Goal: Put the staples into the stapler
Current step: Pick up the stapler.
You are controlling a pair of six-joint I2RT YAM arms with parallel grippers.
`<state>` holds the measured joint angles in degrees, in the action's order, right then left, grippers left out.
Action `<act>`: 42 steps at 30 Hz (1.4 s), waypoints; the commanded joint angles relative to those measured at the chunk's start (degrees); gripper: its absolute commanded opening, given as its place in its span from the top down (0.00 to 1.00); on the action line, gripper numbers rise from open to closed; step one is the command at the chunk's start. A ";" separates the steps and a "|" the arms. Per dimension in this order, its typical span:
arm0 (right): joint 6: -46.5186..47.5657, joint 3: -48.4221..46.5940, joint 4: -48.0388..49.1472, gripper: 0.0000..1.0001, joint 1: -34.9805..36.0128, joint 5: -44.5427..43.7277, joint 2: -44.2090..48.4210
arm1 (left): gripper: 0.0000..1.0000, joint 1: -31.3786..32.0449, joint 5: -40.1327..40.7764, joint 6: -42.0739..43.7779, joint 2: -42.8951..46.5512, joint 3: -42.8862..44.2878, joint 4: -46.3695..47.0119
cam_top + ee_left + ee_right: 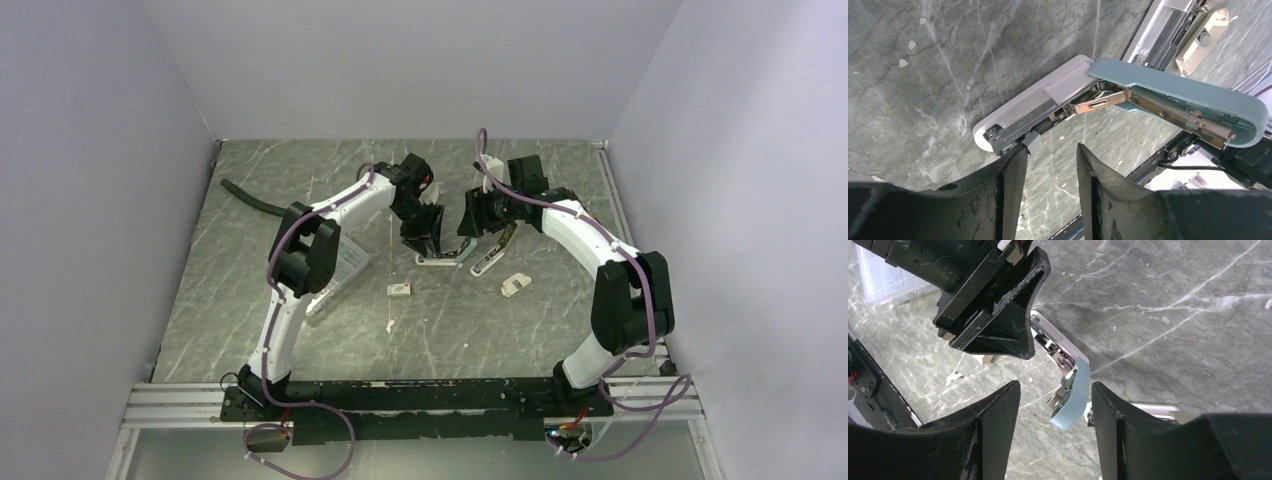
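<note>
The stapler (440,258) lies mid-table, its white base (1033,102) flat and its blue-grey lid (1178,92) swung up, so the metal magazine shows. My left gripper (1052,150) is open over the base's front end, one fingertip (1015,157) against the magazine tip and nothing between the fingers. My right gripper (1055,390) is open astride the raised lid (1073,400), which stands nearer its right finger without clear contact. The staples, a tiny white box (399,290) with a red mark, lie on the table nearer the arm bases.
A second stapler (492,258) lies just right of the first. A small beige item (515,286) sits near it. A clear plastic case (345,265) is under the left arm. A black cable (250,197) lies at the far left.
</note>
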<state>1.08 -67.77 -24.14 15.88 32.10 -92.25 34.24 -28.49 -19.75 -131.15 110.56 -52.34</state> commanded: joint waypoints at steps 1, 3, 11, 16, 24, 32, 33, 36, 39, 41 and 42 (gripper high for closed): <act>0.24 0.02 0.40 0.42 -0.23 1.32 2.17 | 0.53 0.86 4.02 2.24 1.47 -1.30 0.18; 0.24 0.22 0.56 0.42 -0.23 1.31 2.33 | 0.54 1.36 5.19 2.71 1.16 -0.81 -0.36; -0.11 0.31 0.69 0.42 -0.23 1.83 2.50 | 0.52 2.15 9.81 2.33 1.31 1.09 -1.77; -0.12 0.54 0.76 0.42 -0.23 2.08 2.73 | 0.52 2.98 11.24 2.16 1.72 1.72 -2.03; -0.33 0.84 0.97 0.42 -0.23 2.70 3.37 | 0.52 3.32 11.29 2.55 2.34 1.76 -2.54; -0.38 1.21 1.05 0.42 -0.40 2.72 3.75 | 0.54 3.29 9.24 2.69 4.80 2.33 -2.29; -0.46 1.17 1.07 0.42 -0.39 2.73 3.70 | 0.54 3.29 9.31 2.72 4.77 2.37 -2.39; -0.55 1.19 1.08 0.42 -0.41 2.79 3.65 | 0.54 3.14 8.87 2.17 4.78 1.43 -2.06; -0.64 1.41 1.23 0.42 -0.34 2.80 3.59 | 0.54 2.94 8.17 1.32 4.77 0.59 -1.72; -0.64 1.50 1.28 0.42 -0.37 2.80 3.57 | 0.54 2.70 7.70 0.71 4.97 0.45 -1.38; -0.64 1.55 1.29 0.42 -0.45 2.80 3.61 | 0.54 2.60 7.52 0.54 5.21 0.49 -1.22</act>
<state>0.86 -66.54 -24.08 15.77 33.58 -90.74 37.30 -19.64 -18.94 -129.56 111.11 -53.89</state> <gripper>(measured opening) 0.582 0.462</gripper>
